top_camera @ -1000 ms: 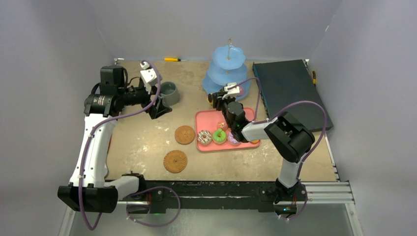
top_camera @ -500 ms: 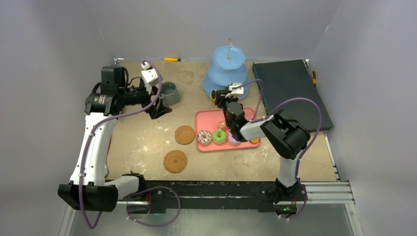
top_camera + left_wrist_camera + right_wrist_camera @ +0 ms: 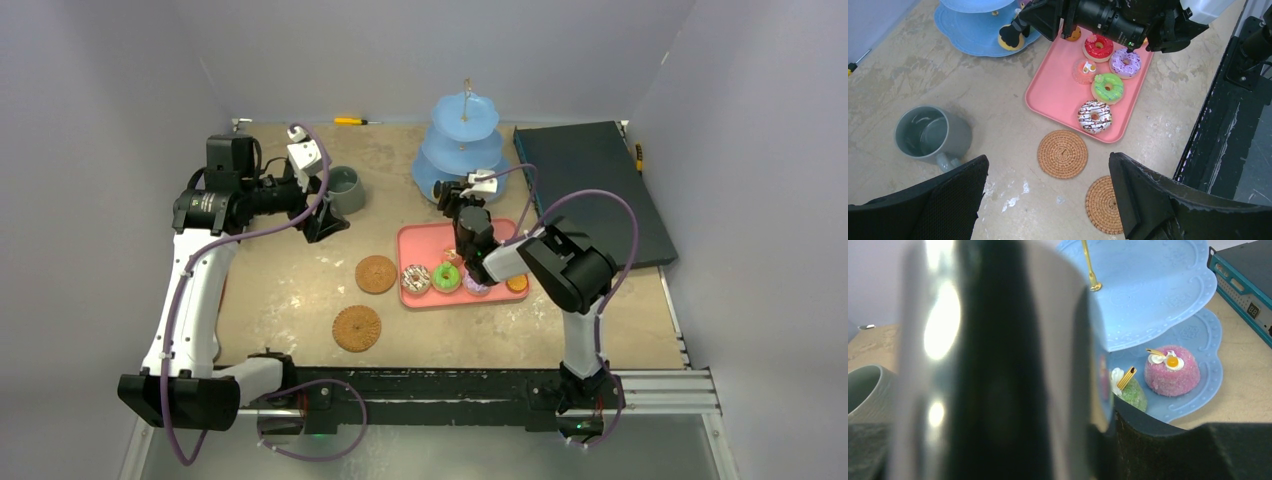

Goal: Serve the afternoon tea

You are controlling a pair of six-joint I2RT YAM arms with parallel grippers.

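My right gripper (image 3: 447, 197) is shut on the black tongs (image 3: 993, 365), which fill its wrist view. The tongs' tips (image 3: 1010, 35) are at a yellow doughnut (image 3: 1009, 44) on the lowest tier of the blue stand (image 3: 465, 150). That tier also carries a pink cupcake (image 3: 1172, 371) and a green cake (image 3: 1134, 393). White (image 3: 1094, 116), green (image 3: 1107, 87), purple (image 3: 1125, 62) and red (image 3: 1099, 47) doughnuts lie on the pink tray (image 3: 425, 243). My left gripper (image 3: 325, 222) hangs open and empty beside the grey-green mug (image 3: 346, 188). Two woven coasters (image 3: 376, 274) (image 3: 357, 328) lie below it.
A dark teal box (image 3: 590, 190) lies at the back right, close to the stand. A yellow screwdriver (image 3: 350, 121) rests by the back wall. The black rail (image 3: 1228, 125) runs along the table's near edge.
The right arm has swung a little left and its gripper has crept closer to the stand's lowest tier. The left arm has stayed put.
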